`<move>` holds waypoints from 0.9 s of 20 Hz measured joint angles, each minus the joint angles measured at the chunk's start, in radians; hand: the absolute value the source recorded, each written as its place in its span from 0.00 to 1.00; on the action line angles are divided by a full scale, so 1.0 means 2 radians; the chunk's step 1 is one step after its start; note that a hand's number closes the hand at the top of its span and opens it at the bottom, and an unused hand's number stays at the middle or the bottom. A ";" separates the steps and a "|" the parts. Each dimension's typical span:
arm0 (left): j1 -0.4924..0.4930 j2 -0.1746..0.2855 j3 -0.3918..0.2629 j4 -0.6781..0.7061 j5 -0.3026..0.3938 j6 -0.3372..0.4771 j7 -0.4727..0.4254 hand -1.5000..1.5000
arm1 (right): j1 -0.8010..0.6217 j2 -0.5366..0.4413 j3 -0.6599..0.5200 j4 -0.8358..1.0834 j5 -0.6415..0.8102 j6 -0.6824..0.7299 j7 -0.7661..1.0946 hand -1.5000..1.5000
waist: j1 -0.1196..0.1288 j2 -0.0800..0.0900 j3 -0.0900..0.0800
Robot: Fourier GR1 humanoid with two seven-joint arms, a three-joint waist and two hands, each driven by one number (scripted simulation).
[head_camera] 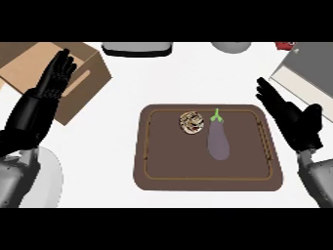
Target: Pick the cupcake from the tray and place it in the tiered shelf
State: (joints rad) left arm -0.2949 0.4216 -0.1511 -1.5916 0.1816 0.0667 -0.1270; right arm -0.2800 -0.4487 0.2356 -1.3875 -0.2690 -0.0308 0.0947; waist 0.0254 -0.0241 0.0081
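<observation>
A small brown-and-cream cupcake lies in the far half of a dark brown tray at the counter's middle. A purple eggplant with a green stem lies just right of it on the same tray. My right hand is open at the tray's right edge, fingers straight and pointing up-left, apart from the cupcake. Open too, my left hand rests at the far left with fingers up. The grey tiered shelf stands at the right edge, only partly in view.
A brown cardboard box stands at the back left, behind my left hand. A grey-and-black appliance and a grey round object sit along the far edge. A small red item lies near the shelf's top.
</observation>
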 measured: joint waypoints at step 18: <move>0.068 -0.042 -0.028 0.059 -0.028 0.049 0.063 0.50 | 0.092 0.164 -0.096 0.004 0.177 -0.519 -0.036 0.00 | -0.034 0.012 -0.005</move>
State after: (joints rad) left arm -0.1585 0.3376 -0.2073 -1.4741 0.1257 0.1646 -0.0019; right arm -0.0963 -0.1210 0.0442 -1.3787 0.0848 -1.0688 0.0230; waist -0.0434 -0.0011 -0.0018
